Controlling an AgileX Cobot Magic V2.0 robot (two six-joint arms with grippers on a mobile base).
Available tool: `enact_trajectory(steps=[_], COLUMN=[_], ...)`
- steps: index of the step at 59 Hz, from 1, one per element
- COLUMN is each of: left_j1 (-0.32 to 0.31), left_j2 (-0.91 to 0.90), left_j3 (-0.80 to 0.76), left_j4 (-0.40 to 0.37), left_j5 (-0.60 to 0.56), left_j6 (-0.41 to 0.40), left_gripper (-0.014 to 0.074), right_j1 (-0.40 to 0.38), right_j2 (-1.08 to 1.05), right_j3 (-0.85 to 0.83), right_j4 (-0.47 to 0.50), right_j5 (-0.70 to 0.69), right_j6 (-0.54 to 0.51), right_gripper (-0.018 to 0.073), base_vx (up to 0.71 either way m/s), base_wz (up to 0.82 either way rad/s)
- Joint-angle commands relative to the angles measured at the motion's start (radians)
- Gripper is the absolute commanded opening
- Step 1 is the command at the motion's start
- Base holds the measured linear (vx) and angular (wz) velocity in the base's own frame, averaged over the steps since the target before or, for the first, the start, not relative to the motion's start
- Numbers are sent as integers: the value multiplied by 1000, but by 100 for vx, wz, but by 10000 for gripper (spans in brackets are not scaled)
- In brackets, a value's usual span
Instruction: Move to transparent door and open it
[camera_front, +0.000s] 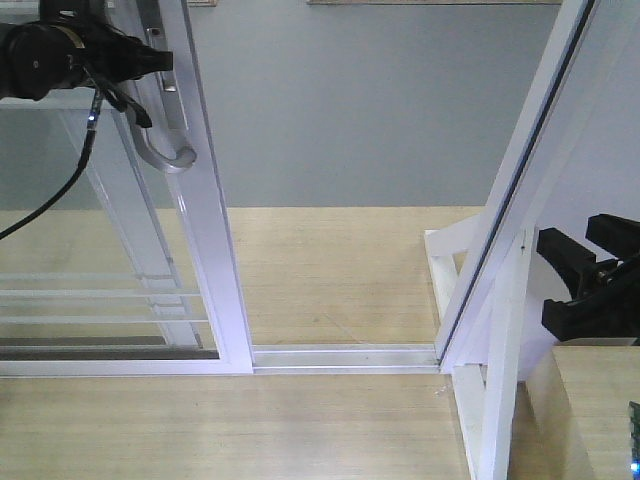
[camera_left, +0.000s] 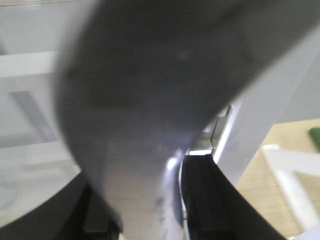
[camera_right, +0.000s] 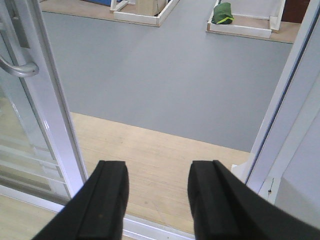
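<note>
1. Door: the transparent door (camera_front: 205, 250) stands at left of the front view, white frame edge running down to the floor track (camera_front: 345, 355). Already slid well apart from the white post (camera_front: 520, 200) at right; a wide gap shows grey floor beyond.
2. Handle (camera_front: 168, 152): curved silver bar, on the frame edge near the top left of the front view; also seen at upper left in the right wrist view.
3. Left hand (camera_front: 140, 75): at the handle, up top left. In the left wrist view the blurred grey bar fills the frame and passes between the two black fingers (camera_left: 202, 200), so the hand looks wrapped round the handle w/ little slack. I read it as gripping.
4. Right hand (camera_right: 157, 200): jaws spread, nothing between them; hangs low at right beside the post, pointing through the opening. Idle.
5. Step in hand, as I judge: finishing the slide. Task looks mostly done, since the opening is already wide.
6. To do it well:
   - Pull along the track only, parallel to it; sideways or twisting force would bind the panel.
   - Keep the grip low on the bar's curve so it doesn't slip off the free end.
   - Go slow near end of travel, no slam.
   - Keep the cable (camera_front: 60, 190) hanging off the left arm from catching the frame.
   - Leave the right arm tucked, away from the post.
</note>
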Motion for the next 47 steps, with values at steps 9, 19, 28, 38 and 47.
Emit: enact_trajectory(steps=[9, 19, 28, 38, 47], left_j1=[9, 16, 59, 140, 211], left_j2=[-102, -141, -215, -329, -463], left_j3=[-27, -24, 72, 284, 508], left_j4=[132, 141, 141, 143, 140], left_j5=[3, -26, -74, -150, -251], left_j6=[-3, -6, -6, -5, -6], left_gripper=[423, 423, 423, 423, 423], right_j1=[-4, -4, -4, -4, -4], right_j2=[-1, -1, -1, -1, -1], right_j3=[-30, -30, -30, -30, -30], right_j4=[-10, -10, -10, -10, -10], right_j5=[-78, -78, -78, -72, -72], right_j6=[-7, -8, -8, -9, -9], right_gripper=[358, 358, 358, 358, 358], base_vx=[0, 0, 0, 0, 0], base_wz=[0, 0, 1, 0, 0])
